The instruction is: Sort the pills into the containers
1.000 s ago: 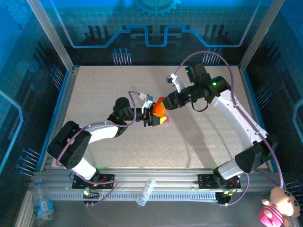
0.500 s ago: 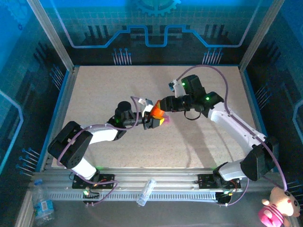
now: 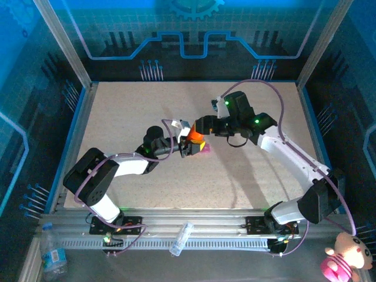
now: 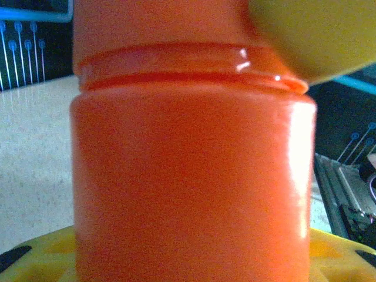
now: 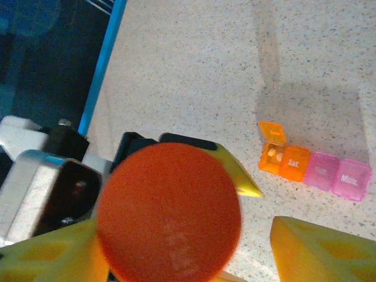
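clamped orange bottle [image 4: 188,176] in left end effector [image 3: 191,147] w/ jaws part-closed. held right end effector [image 3: 198,133] over cap [image 5: 169,214], jaws spread, no grip. noted containers [image 5: 314,167] on tabletop [image 5: 194,70], 1 orange lid up.

containers [image 5: 314,170] | two orange, two pink | end orange lid open | lying flat

Top camera high overhead; both wrist cameras tight on one orange bottle [image 4: 188,176], left side-on, right from above.
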Tool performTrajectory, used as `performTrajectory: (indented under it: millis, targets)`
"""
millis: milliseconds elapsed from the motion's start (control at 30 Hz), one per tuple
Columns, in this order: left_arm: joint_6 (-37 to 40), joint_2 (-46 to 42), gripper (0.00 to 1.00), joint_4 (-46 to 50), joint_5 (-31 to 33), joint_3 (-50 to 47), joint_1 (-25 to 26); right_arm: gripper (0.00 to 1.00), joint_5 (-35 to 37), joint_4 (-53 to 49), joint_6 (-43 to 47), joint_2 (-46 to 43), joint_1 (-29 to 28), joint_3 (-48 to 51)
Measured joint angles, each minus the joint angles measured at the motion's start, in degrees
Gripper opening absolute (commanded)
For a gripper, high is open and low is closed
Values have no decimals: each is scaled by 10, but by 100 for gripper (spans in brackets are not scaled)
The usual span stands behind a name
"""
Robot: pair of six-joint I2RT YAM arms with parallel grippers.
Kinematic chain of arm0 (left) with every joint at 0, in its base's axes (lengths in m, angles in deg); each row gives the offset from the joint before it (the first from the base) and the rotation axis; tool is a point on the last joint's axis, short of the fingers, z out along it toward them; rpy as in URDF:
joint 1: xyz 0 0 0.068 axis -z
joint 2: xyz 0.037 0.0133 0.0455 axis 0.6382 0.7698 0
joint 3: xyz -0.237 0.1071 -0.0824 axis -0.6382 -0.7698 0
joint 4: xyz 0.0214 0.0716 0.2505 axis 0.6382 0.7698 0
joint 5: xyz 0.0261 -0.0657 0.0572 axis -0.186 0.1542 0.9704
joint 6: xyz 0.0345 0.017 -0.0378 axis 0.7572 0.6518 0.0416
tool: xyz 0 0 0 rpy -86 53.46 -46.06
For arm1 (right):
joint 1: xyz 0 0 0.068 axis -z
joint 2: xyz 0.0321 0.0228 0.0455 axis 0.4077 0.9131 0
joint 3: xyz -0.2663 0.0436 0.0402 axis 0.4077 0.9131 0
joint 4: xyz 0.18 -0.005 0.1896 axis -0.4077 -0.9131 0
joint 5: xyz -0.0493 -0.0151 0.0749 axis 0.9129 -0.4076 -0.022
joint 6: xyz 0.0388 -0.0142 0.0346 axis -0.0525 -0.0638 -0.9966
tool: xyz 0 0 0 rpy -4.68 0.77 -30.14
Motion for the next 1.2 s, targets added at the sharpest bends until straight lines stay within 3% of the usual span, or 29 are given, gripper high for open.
performTrajectory:
  millis: [167, 400, 733, 1200]
  targets:
    - [-9, 0, 0, -14, -6, 11, 1, 87, -25, -57, 41, -28, 41, -30]
    - [-21, -9, 0, 17, -51, 34, 1, 88, -82, -146, 173, -26, 105, -123]
    - [-28, -35, 0, 91, -110, 66, 1, 89, -174, -259, 321, 64, 104, -238]
    - [-28, -40, 0, 120, -136, 66, 1, 83, -171, -303, 354, 89, 65, -243]
